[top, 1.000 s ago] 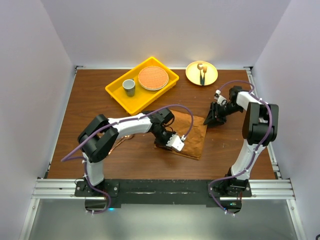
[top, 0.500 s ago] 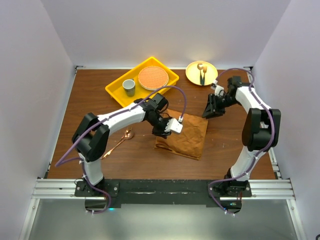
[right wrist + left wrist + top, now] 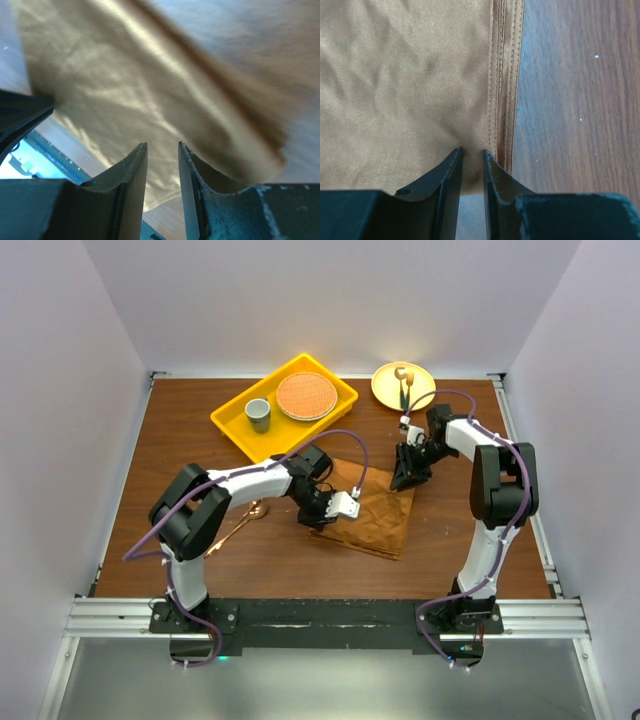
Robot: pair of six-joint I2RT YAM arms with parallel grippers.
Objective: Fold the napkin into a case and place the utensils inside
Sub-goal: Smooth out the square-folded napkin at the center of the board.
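A: Since the napkin point(image 3: 375, 512) lies mid-table as a wide, creased oblong, not a narrow case, which step is this?

B: Folding, I'd judge. The spoon point(image 3: 240, 525) lies on the wood just left of the cloth, partly under the left arm, so nothing is loaded yet.

A: What has each arm got?

B: The left gripper point(image 3: 322, 515) sits at the napkin's left edge. In its wrist view the jaws are almost together, and the cloth point(image 3: 405, 75) lies flat between them beside the stacked hems point(image 3: 505, 75). It is not pinching the napkin. The right gripper point(image 3: 405, 478) is at the far right corner. Its jaws stand narrowly apart over the cloth point(image 3: 150, 85), and I cannot tell whether they have hold of it.

A: The next move?

B: Probably carrying one long edge across to narrow the cloth. That calls for both ends lifting together, with the hems staying aligned so the layers don't slide.

A: Room?

B: Bare table point(image 3: 200, 450) lies left and near. The tray point(image 3: 232, 430) sits just beyond the napkin's far left corner and the plate point(image 3: 425, 398) lies behind the right gripper, so folding toward the near side looks safest.
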